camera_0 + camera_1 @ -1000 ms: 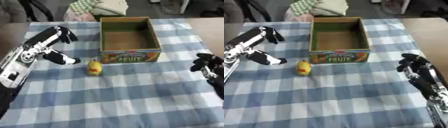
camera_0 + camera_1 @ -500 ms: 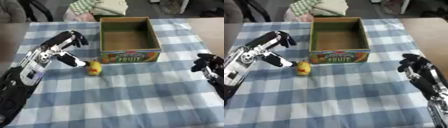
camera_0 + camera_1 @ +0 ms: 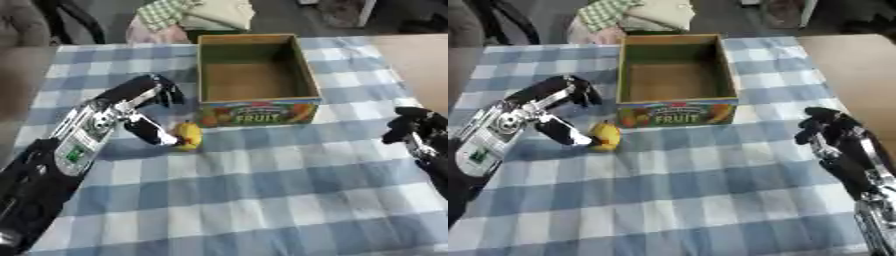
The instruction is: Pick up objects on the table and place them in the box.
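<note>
Black-and-silver left hand (image 3: 144, 107) sits at counter left, fingers spread wide, thumb tip touching or just beside small yellow pear-like toy fruit (image 3: 187, 136); nothing held yet. Fruit lies on blue-and-white checked cloth of the counter (image 3: 262, 200), just in front of open cardboard box with "FRUIT" print (image 3: 254, 75), which looks empty. Fruit probably light, smooth, rounded, likely to roll; best pinched across its widest middle, thumb one side, fingers opposite. Right hand (image 3: 826, 131) idles at counter right, fingers loosely bent, holding nothing.
</note>
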